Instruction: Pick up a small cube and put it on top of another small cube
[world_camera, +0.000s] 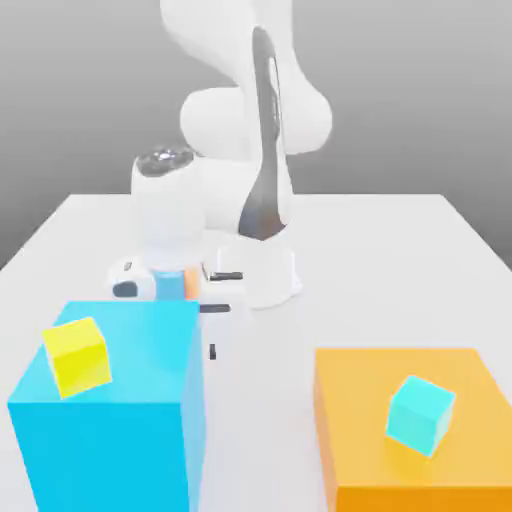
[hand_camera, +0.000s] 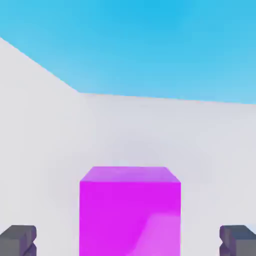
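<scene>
Magenta cube (hand_camera: 130, 217) between the open end effector's (hand_camera: 128, 241) fingertips, white surface (hand_camera: 140, 130), blue area (hand_camera: 150, 45) beyond

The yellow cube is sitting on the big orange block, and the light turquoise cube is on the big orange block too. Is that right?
Not quite: the exterior view shows the yellow cube on the big blue block. The turquoise one is on the big orange block.

On the table (world_camera: 270, 400), a block (world_camera: 145, 345) stands at the exterior view's left and another block (world_camera: 345, 400) at its right, each with a cube (world_camera: 77, 357) on top. A third cube (hand_camera: 130, 215) sits on the table near the left block.
</scene>
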